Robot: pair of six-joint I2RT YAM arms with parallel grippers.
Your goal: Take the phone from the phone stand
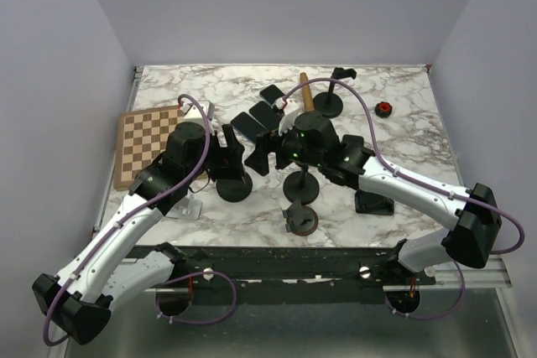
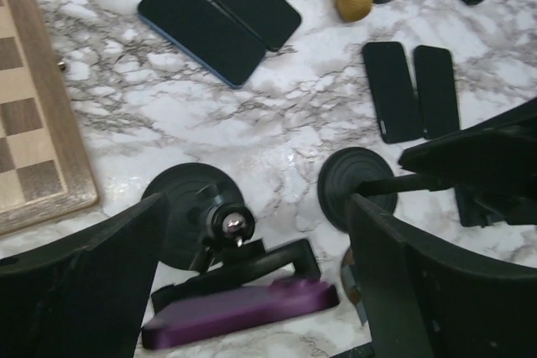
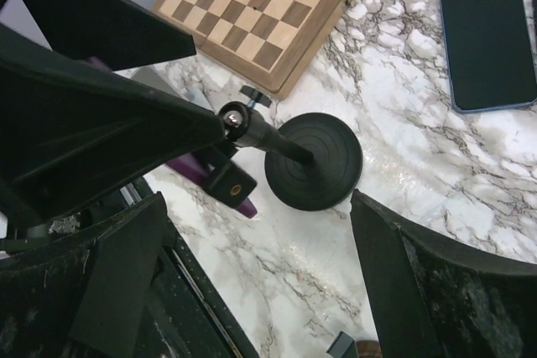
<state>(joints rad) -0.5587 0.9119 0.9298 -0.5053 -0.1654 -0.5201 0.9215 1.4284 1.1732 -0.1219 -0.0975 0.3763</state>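
A purple phone (image 2: 243,312) sits on edge in the black clamp (image 2: 252,262) of a phone stand with a round black base (image 2: 189,207). My left gripper (image 2: 258,203) is open, its fingers wide on either side of the clamp and phone, touching neither. In the top view it (image 1: 232,153) hovers over that stand's base (image 1: 234,188) and hides the phone. My right gripper (image 3: 256,199) is open and empty, close beside the same stand (image 3: 315,161). The phone's purple edge (image 3: 197,175) shows behind the clamp. In the top view the right gripper (image 1: 264,153) is just right of the left one.
A second stand (image 1: 300,186) stands right of the first, a third (image 1: 329,104) at the back. Several dark phones (image 1: 252,123) lie flat behind the grippers. A chessboard (image 1: 147,144) lies at the left, with a wooden roller (image 1: 306,91) and a red knob (image 1: 383,108) at the back.
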